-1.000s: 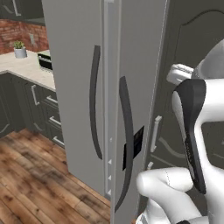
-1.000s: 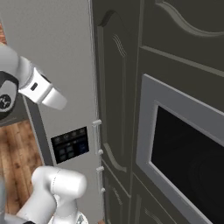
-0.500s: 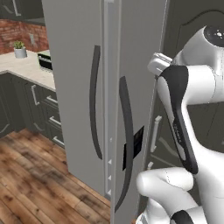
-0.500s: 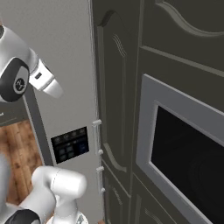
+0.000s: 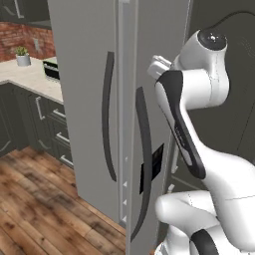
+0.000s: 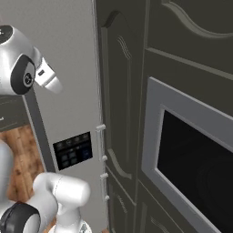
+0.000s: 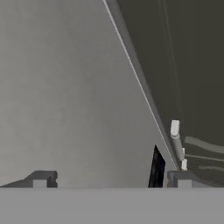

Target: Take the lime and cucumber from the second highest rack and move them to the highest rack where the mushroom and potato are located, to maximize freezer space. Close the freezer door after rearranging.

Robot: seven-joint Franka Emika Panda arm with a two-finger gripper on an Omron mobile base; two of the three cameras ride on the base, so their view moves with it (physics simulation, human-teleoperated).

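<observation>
End effector spread wide, nothing between the two dark fingertips, both apart from any surface. Pointed at the plain grey face of the freezer, close ahead of the fingertips and taking up most of the hand view as a flat matte panel. Off to one side of the fingertips, the dark dispenser panel seen edge-on, and just past it a small pale handle against the dark panelled cupboard.

From the left base view, the freezer door partly open, with its long dark curved handle on the far side of the end effector, the second handle lower and nearer, the dispenser panel below the wrist. Arm raised high, elbow bent, wrist turned in toward the door front near its upper part; contact with the door cannot be told.

From the right base view, dispenser panel below the arm, dark cupboard beside the freezer, and a built-in oven with a grey frame and dark window further along.

Lime, cucumber and racks behind the partly open freezer door, so their places cannot be told.

Well off beyond the freezer, a pale worktop carrying a small potted plant, over dark drawers; wood-plank floor below.
</observation>
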